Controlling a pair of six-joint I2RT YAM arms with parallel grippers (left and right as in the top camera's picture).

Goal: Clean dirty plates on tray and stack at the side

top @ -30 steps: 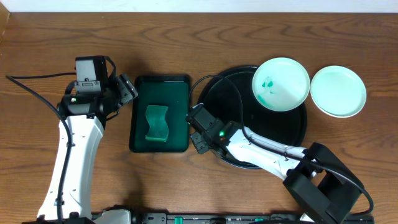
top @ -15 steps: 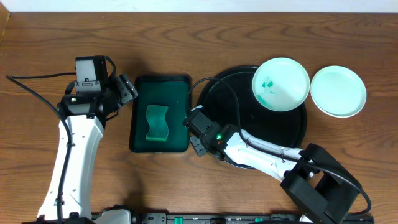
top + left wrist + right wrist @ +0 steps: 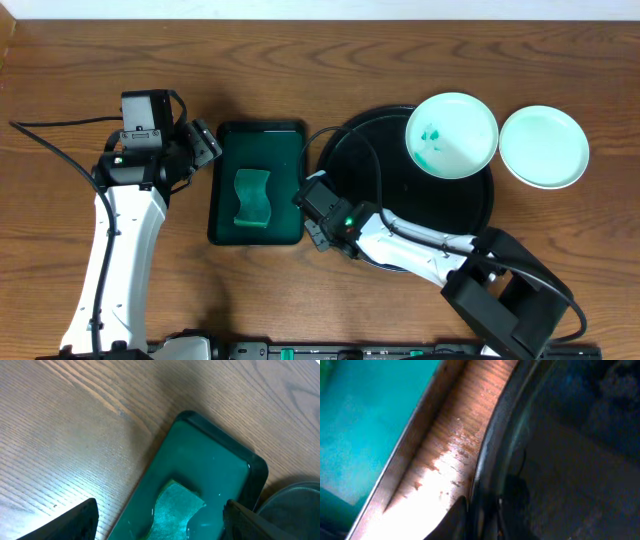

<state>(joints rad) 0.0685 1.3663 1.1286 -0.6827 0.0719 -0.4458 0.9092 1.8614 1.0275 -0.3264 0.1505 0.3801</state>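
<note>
The black tray point(image 3: 400, 215) lies right of centre. On its far right part rests a white plate point(image 3: 452, 135) with teal smears. Another plate point(image 3: 543, 147), without marks, lies on the table just right of the tray. My right gripper point(image 3: 318, 205) is at the tray's left rim point(image 3: 495, 445). One finger point(image 3: 457, 520) is outside the rim and the other inside, and the jaws are closed on it point(image 3: 480, 515). My left gripper point(image 3: 205, 145) hangs open over the left edge of the green tray point(image 3: 200, 470), nothing between its fingers point(image 3: 160, 517).
A rectangular dark green tray point(image 3: 257, 182) with a green sponge point(image 3: 253, 197) stands between the two arms, a narrow strip of wood point(image 3: 450, 460) separating it from the black tray. The right arm's base point(image 3: 510, 300) sits at the front right.
My right arm has kept its gripper in place at the tray's rim, and its base link has turned a little. The left arm and the plates have not moved.
</note>
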